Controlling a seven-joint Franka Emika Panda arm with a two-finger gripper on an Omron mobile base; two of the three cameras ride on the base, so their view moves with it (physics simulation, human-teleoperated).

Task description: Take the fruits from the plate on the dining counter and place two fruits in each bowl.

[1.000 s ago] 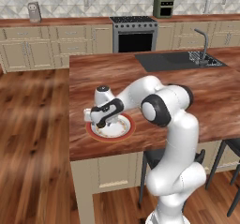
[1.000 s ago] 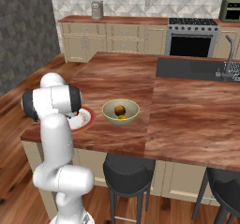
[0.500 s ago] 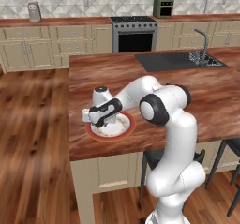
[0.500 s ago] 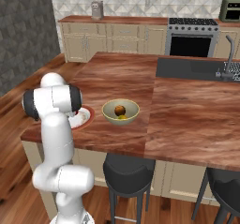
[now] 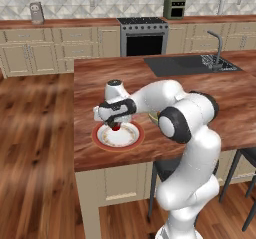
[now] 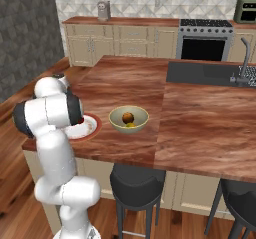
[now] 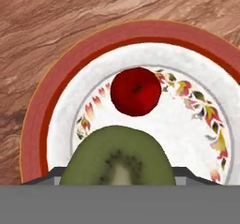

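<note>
Hand (image 5: 115,121) is low over the red-rimmed plate (image 5: 100,142), near the front-left edge of the dining desk (image 5: 100,83). In hand view the kiwi (image 7: 119,157) fills the gap between the two tips at 6 o'clock, with a dark tip corner showing at each flank. So the jaws look clamped on the kiwi, across its short width. Kiwi's long axis runs 12-to-6 in that view, cut face toward the cam.

Small red fruit (image 7: 136,91) lies on the plate's white centre at 12 o'clock from the kiwi, just beside it, not touching. Can't tell whether the kiwi is lifted off the plate or resting on it.

Olive bowl (image 6: 114,120) sits at 3 o'clock from the plate (image 6: 92,128) in right base view, just beside it. It already holds two: orange-brown round fruit (image 6: 128,117) and a yellow-green one (image 6: 131,125).

Judgement: the kiwi goes in the olive bowl. Next move turns on a straight lift clear of the red fruit.
</note>
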